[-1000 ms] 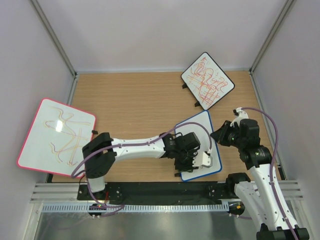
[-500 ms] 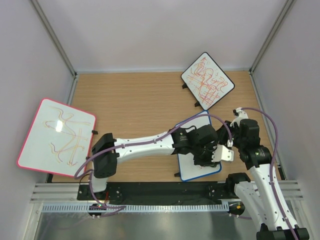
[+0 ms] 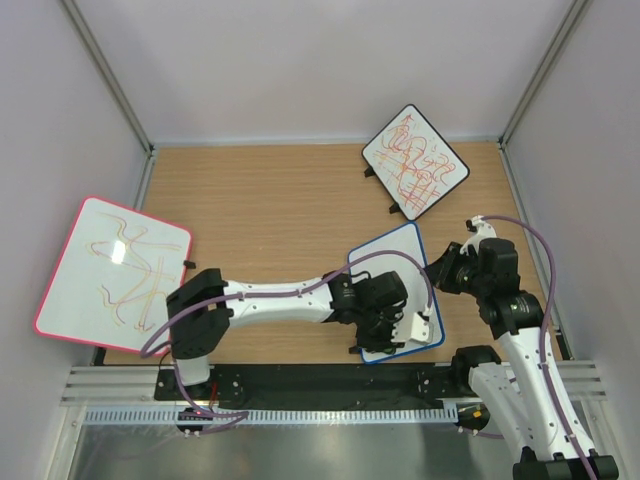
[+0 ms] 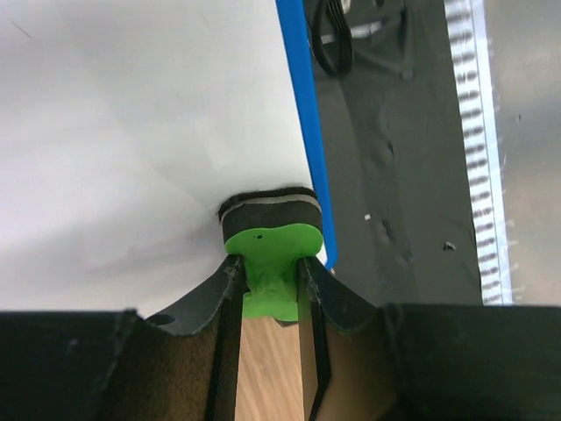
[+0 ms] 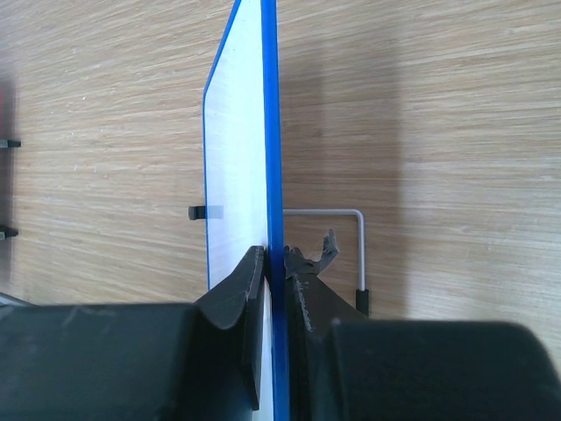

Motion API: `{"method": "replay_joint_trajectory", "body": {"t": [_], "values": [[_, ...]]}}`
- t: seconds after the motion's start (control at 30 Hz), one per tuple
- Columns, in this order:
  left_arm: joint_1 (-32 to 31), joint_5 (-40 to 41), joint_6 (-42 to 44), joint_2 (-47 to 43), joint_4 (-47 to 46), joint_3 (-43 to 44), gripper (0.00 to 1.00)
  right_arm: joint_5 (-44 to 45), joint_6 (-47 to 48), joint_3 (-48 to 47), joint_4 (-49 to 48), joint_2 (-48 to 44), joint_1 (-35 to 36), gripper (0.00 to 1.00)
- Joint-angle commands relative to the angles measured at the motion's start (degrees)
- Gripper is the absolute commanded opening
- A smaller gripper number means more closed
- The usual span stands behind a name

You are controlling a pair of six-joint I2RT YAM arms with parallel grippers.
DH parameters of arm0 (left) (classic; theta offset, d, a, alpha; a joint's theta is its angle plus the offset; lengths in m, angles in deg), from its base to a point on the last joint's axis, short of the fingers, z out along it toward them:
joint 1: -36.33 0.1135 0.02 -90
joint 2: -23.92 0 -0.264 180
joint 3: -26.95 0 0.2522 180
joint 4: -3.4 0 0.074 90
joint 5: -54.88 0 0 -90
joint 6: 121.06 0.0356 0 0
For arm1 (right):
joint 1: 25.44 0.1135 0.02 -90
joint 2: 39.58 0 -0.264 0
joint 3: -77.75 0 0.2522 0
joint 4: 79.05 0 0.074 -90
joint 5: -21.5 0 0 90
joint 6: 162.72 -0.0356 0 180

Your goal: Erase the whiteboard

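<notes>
The blue-framed whiteboard (image 3: 395,255) stands tilted at the table's near right, its visible face white with no marks. My left gripper (image 3: 400,328) is shut on an eraser (image 4: 269,235) with a green handle and a black felt pad, pressed on the board near its blue lower edge (image 4: 307,132). My right gripper (image 3: 440,272) is shut on the board's right edge, which shows edge-on in the right wrist view (image 5: 272,132).
A black-framed board (image 3: 414,160) with red-orange scribbles stands at the back right. A larger pink-framed board (image 3: 110,270) leans at the left. A black strip (image 3: 300,380) runs along the table's near edge. The board's wire stand (image 5: 346,232) rests on the wood.
My left gripper with the eraser swept right across the board toward the right gripper, then came back left and down to the board's lower edge. The right gripper held still.
</notes>
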Motion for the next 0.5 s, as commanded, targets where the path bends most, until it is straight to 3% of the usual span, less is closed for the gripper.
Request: {"method": "replay_joint_trajectory", "body": {"t": [0.0,0.23,0.47], "values": [[-0.19,2.13,-0.21,0.5,-2.25,-5.88,0.0,-1.57,-0.24,-1.37,-2.48,-0.62,0.41,0.01],[-0.1,3.37,-0.12,0.41,-3.14,-4.58,0.0,-1.57,-0.33,-1.37,-2.39,-0.97,0.41,0.01],[0.43,4.42,0.58,0.15,-1.38,4.2,0.0,-1.57,-0.33,-1.37,-2.3,-0.88,0.41,0.01]]}}
